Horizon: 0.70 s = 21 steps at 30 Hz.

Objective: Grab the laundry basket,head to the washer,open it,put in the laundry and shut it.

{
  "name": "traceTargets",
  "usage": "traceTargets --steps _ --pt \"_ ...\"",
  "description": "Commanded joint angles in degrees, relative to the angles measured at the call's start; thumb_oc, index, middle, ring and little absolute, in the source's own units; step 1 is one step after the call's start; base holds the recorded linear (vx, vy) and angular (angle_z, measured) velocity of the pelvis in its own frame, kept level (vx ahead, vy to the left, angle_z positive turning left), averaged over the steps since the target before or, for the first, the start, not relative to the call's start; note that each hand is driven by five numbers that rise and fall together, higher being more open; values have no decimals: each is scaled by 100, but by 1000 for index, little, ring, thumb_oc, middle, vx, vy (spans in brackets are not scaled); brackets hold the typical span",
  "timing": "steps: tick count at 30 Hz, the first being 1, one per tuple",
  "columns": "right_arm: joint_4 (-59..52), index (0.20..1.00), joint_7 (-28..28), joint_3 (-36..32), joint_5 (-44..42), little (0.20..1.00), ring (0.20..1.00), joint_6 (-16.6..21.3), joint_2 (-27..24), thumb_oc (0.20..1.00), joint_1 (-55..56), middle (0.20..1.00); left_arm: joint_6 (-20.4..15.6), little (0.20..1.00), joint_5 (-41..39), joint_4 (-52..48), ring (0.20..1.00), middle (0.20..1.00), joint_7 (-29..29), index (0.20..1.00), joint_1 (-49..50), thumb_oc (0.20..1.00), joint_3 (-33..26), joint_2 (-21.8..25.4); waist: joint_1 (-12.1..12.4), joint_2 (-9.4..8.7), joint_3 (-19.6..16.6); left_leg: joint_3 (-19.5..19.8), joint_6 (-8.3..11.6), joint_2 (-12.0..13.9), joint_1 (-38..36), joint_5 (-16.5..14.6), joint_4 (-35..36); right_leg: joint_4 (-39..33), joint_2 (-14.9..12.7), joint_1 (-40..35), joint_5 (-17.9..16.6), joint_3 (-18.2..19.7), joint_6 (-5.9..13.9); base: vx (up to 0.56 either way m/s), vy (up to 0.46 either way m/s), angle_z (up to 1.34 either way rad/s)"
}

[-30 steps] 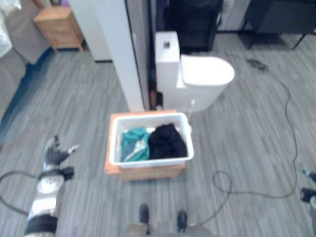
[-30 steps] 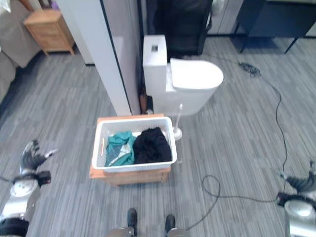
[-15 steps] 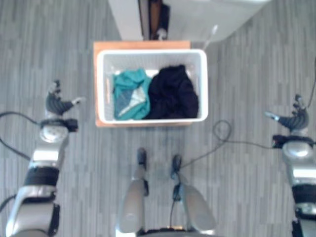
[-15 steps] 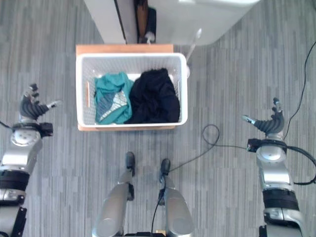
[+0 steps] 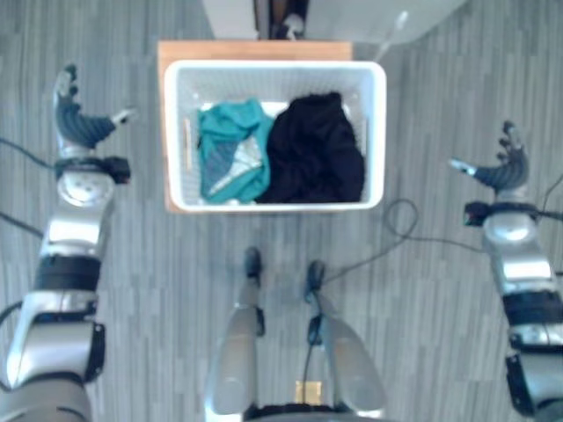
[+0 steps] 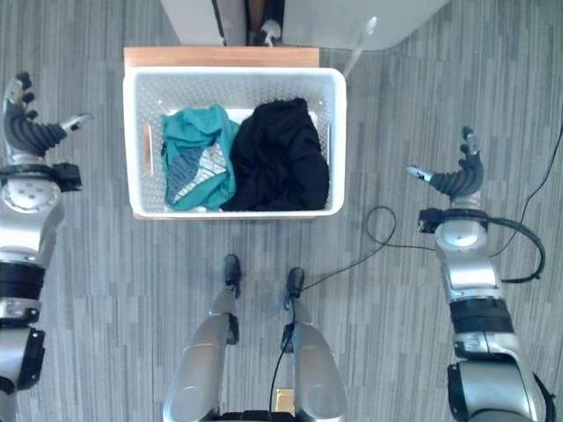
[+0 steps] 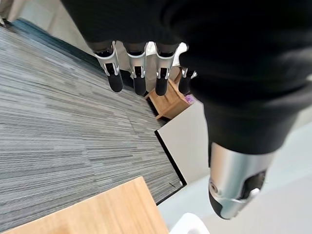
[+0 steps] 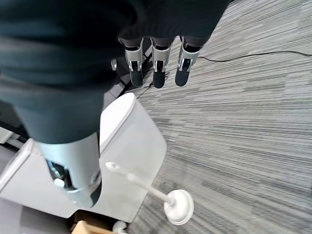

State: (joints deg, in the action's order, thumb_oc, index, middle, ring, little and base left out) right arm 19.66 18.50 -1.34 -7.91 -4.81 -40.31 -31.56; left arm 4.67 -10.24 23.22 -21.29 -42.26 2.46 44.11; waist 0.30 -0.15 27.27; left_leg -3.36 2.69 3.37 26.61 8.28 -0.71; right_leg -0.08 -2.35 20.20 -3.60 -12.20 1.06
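The left hand (image 6: 31, 132) hovers spread and empty, well left of the basket (image 6: 234, 76). The basket sits on a low wooden stand (image 6: 220, 56) straight ahead, long axis running left to right, mouth up, with a teal garment (image 6: 193, 158) left of a black one (image 6: 281, 154) inside. The right hand (image 6: 453, 180) is likewise spread and empty, well to the right. Risks as I judge them: uneven grips on the short ends could tip the load, and the toilet brush (image 8: 163, 200) stands near.
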Motion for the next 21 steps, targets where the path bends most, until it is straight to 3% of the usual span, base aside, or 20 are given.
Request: traceTargets --steps 1,10,21 --pt "-98 1000 189 156 -63 1000 1000 183 -223 1000 52 1000 -182 1000 100 131 1000 1000 -221 1000 -204 1000 52 15 -7 26 -561 -32 233 341 290 -408 -581 525 -782 582 53 87 571 4 0 3" --pt "50 1000 225 625 -128 1000 1000 10 -85 1000 -703 1000 121 1000 35 180 1000 1000 -20 1000 -808 1000 557 316 63 122 -511 17 214 282 484 -447 -713 644 -808 741 83 83 548 -1 0 1" --pt "117 1000 130 540 -44 1000 1000 -180 -28 1000 -472 1000 422 1000 -635 -39 1000 1000 613 1000 -904 1000 1038 338 70 255 -518 39 207 215 586 -376 -682 679 -850 829 75 41 548 -4 -2 1"
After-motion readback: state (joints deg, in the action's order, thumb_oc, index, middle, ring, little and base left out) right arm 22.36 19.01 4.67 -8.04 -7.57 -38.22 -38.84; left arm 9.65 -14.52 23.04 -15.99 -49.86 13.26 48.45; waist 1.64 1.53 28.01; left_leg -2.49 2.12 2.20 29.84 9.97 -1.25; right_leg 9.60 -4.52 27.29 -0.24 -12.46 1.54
